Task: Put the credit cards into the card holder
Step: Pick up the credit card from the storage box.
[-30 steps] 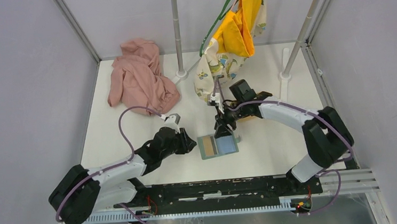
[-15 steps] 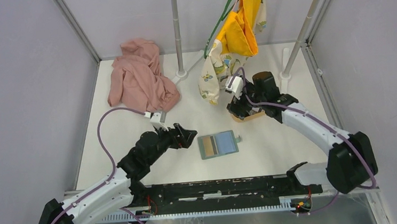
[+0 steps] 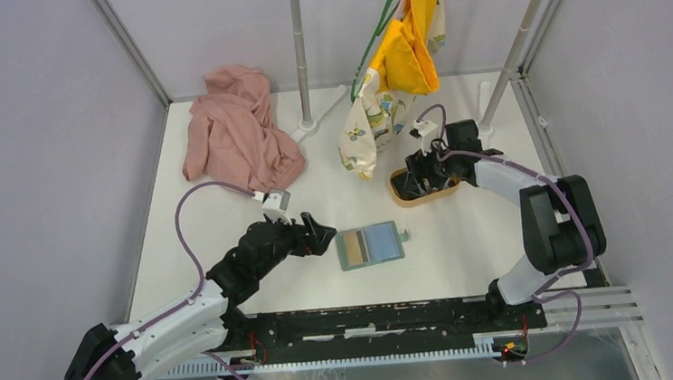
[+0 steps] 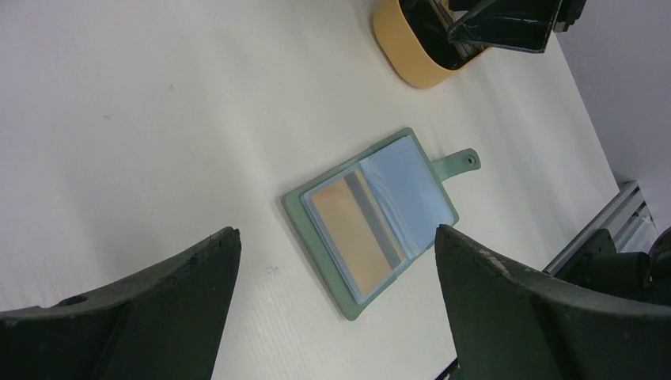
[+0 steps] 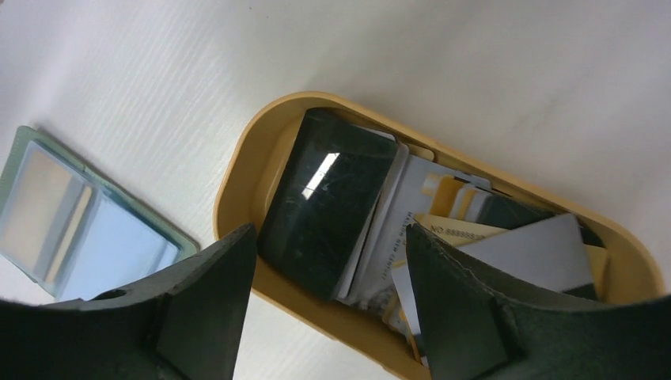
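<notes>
The card holder [image 3: 370,245] lies open and flat on the white table, a tan card with a grey stripe in its left clear pocket [image 4: 356,233]. My left gripper [image 3: 322,236] is open just left of it, fingers wide apart and touching nothing [image 4: 336,231]. The credit cards [image 5: 443,229], black, white and yellow, are piled in the oval wooden tray [image 3: 403,196]. My right gripper [image 3: 422,176] hovers open over the tray's near end [image 5: 331,229], with a black card [image 5: 328,206] lying below the gap. The card holder also shows at the left of the right wrist view [image 5: 79,222].
A crumpled pink cloth [image 3: 238,139] lies at the back left. A yellow and patterned garment [image 3: 396,67] hangs from a green hanger just behind the tray. A rack pole [image 3: 301,57] stands mid-back, another pole [image 3: 521,44] at the right.
My right gripper has left the card holder and swung back right to the tray. My left gripper has opened and let go of the holder's left edge.
</notes>
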